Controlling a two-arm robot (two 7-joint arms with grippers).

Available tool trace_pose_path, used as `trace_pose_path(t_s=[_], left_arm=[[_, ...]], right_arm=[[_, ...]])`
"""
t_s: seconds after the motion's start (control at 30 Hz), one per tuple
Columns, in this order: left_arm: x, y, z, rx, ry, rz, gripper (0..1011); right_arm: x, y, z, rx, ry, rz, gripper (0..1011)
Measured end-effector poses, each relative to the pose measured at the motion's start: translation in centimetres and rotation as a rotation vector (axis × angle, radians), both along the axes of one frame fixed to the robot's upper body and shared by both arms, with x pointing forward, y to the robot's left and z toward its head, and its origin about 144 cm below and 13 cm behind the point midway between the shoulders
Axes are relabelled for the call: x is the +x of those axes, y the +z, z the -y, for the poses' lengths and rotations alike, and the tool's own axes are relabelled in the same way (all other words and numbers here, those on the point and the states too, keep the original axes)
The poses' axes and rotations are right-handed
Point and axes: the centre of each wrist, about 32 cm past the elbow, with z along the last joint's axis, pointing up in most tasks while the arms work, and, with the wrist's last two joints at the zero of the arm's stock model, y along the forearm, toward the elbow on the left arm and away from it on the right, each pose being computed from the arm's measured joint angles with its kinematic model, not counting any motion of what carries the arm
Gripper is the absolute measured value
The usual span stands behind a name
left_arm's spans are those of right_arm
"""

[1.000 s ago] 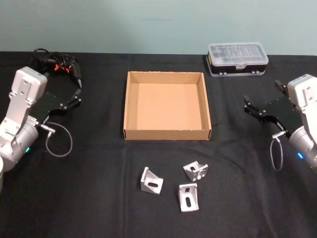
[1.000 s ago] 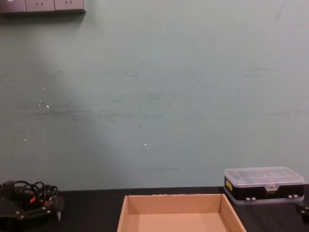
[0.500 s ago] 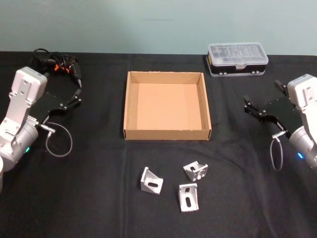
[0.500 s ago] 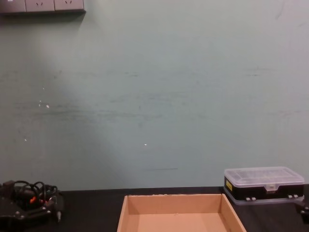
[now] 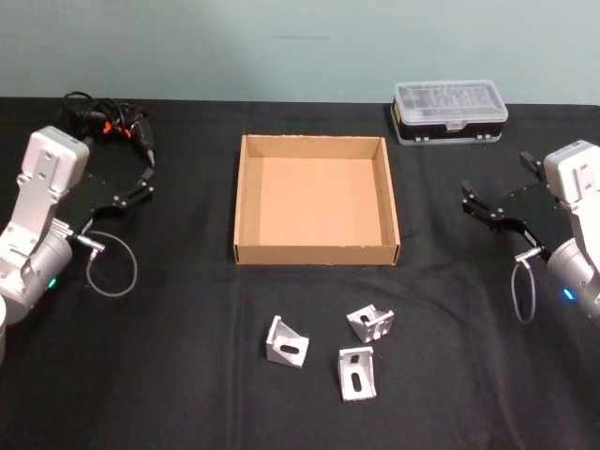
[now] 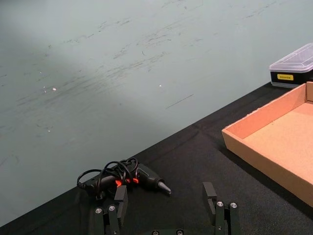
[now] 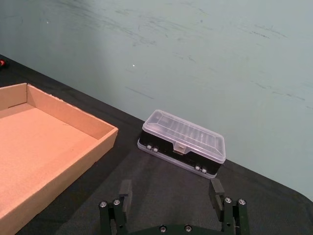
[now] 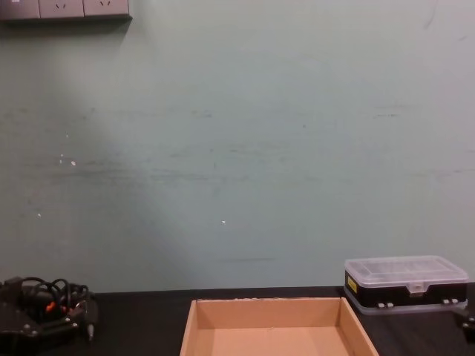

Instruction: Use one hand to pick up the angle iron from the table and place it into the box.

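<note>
**Desk:** What is the head view showing?

**Photographer:** Both arms are hanging at the sides of the table (image 5: 187,394). The left gripper (image 5: 148,172) and the right gripper (image 5: 495,186) are spread wide and carrying nothing. The box (image 5: 316,253) is sitting empty between them. The left angle iron (image 5: 286,341), right angle iron (image 5: 370,322) and near angle iron (image 5: 357,373) are lying loose on the table. They are closer to the robot than either gripper and roughly midway between the two.

**Desk:** And the wrist views?

**Photographer:** The left gripper (image 6: 165,198) is showing its fingers released and far apart. The cables (image 6: 115,177) are lying just ahead of it, and the box (image 6: 264,147) is off to its inner side. The right gripper (image 7: 170,192) is gaping too and is empty. It is facing the plastic case (image 7: 183,147), with the box (image 7: 73,117) to its inner side.

**Desk:** The chest view?

**Photographer:** It is looking across the open box (image 8: 271,315) to the wall, with the plastic case (image 8: 406,282) on the right gripper's side.

**Desk:** Which step is under way?

**Photographer:** The opening one, I'd judge, since nothing is being grasped yet. Next, one gripper will likely be swinging inward and back toward the robot. It will need to drop over a single angle iron and line its jaws across one flange, because the three pieces are crowding each other.
</note>
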Motion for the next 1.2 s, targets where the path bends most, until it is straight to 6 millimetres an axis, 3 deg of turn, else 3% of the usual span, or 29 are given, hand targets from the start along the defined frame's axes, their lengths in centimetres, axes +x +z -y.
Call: trace_pose_path(t_s=[0.47,0.73,0.9,1.2], left_arm=[[0.0,0.0,0.0,0.0,0.0,0.0,1000],[0.0,0.0,0.0,0.0,0.0,0.0,1000],[0.0,0.0,0.0,0.0,0.0,0.0,1000],[0.0,0.0,0.0,0.0,0.0,0.0,1000]], right_arm=[[-0.5,1.5,0.9,0.003,0.06,0.011,1004],[-0.8,4.9,1.8,-0.042,0.189,0.005,1004],[-0.6,8.1,2.1,-0.1,0.281,-0.013,1004],[0.7,12.4,1.3,-0.275,0.506,-0.123,1004]])
